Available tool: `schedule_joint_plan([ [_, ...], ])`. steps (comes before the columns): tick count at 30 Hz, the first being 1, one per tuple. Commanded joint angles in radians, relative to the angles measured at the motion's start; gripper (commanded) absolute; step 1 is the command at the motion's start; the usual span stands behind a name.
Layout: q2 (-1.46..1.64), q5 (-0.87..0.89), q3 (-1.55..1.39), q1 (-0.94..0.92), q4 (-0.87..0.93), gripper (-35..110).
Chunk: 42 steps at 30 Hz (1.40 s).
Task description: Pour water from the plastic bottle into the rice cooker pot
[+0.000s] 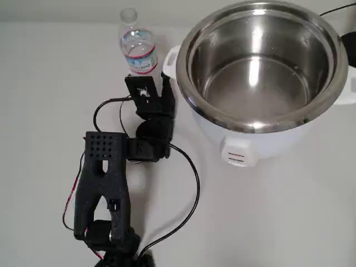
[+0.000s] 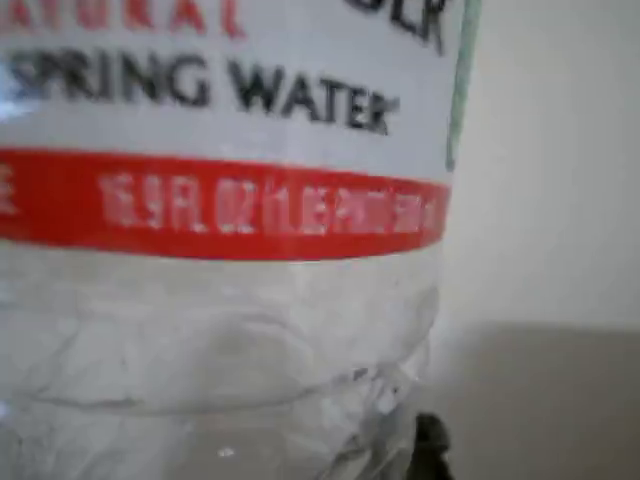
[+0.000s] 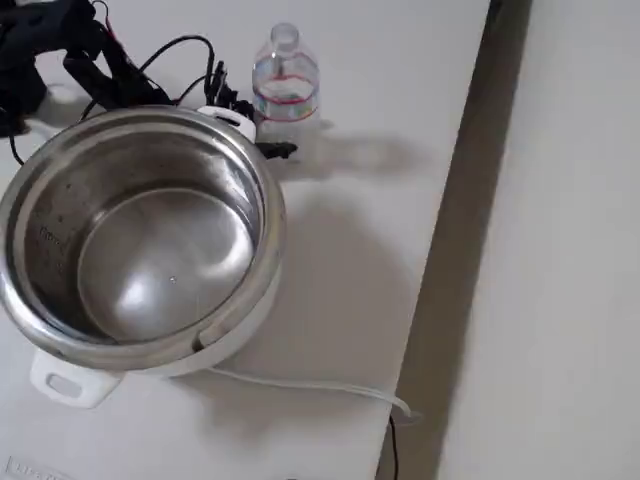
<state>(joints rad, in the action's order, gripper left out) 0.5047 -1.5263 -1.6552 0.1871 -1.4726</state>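
Nearest the arm's base, the black arm (image 1: 105, 189) is reaching up the white table (image 1: 44, 83) from its near edge in the overhead view, and its gripper (image 1: 150, 83) is sitting right at the foot of the plastic bottle (image 1: 137, 50), with one dark finger showing on the cooker side of the bottle and the camera block covering the rest. In the wrist view the plastic bottle (image 2: 220, 250) is looming very close, its label and red band sharp enough to read and a dark fingertip peeking in at the bottom edge, so the jaws seem to be straddling the bottle's lower body; whether they are pressing on it or just standing beside it I cannot tell. The bottle is standing upright on the table near the far edge in the overhead view, uncapped as far as the neck shows, just beside the handle of the rice cooker pot (image 1: 261, 61). In the fixed view the plastic bottle (image 3: 286, 85) is resting on the table behind the rice cooker pot (image 3: 140, 235), not lifted. The pot looks nearly empty, though any thin film of water is hard to make out. By my reading the task is ending: the bottle is set down and being released, while only backing away is remaining.
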Motion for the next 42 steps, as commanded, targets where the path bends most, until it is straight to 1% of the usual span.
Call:
schedule_joint_plan([
  [1, 0.038, -0.012, 0.026, -0.025, 0.011, 51],
  [5, 0.067, -0.006, 0.000, -0.038, 0.000, 51],
  [14, 0.218, 0.038, -0.212, -0.049, -0.046, 51],
  [33, 0.629, 0.143, -0.767, -0.086, -0.094, 51],
  [42, 0.825, 0.265, -0.997, -0.133, -0.067, 51],
])
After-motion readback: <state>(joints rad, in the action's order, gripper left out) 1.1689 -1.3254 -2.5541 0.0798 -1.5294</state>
